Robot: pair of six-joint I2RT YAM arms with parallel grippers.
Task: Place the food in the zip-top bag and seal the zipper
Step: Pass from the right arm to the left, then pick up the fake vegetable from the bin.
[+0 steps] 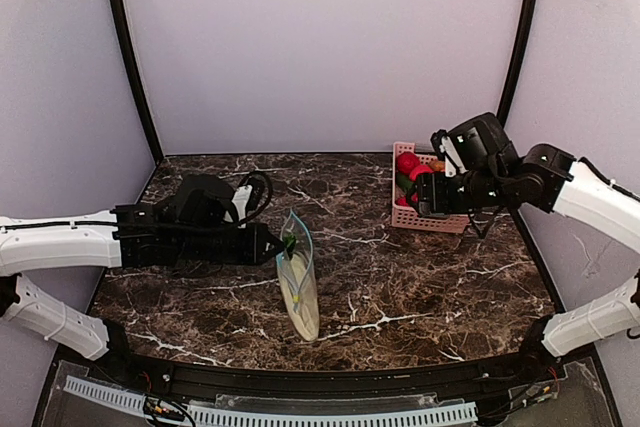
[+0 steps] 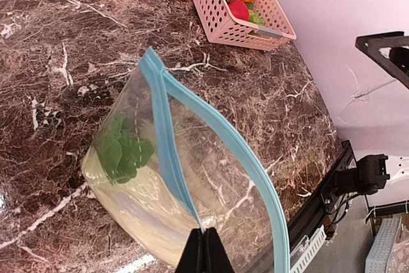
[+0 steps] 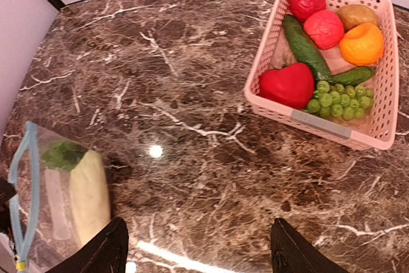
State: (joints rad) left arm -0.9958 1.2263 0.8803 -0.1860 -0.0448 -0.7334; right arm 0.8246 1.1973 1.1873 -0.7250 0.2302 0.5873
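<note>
The zip-top bag (image 1: 299,287) lies on the dark marble table (image 1: 420,287), well to the left of the pink basket (image 3: 332,126) and nearer the arm bases than it. The left gripper (image 2: 204,250) is clenched on the zipper (image 2: 167,139), pinching one side of the teal-blue strip near its end. The other side bows away, so the bag's mouth gapes.

Inside the bag, on the side away from the jaws, lie the pale gourd (image 3: 89,196) and the leafy green vegetable (image 2: 121,151). The left arm reaches in low and nearly level from the table's left side, its wrist pointing toward the basket.

The right gripper (image 3: 198,238) hangs above the table at the basket's left edge. Its fingers are spread wide with nothing between them. The right arm comes in from the right, bent at the elbow, with its wrist tilted down toward the table. The grapes (image 3: 339,100) rest in the basket's near corner among other toy produce, well away from both sets of jaws.
</note>
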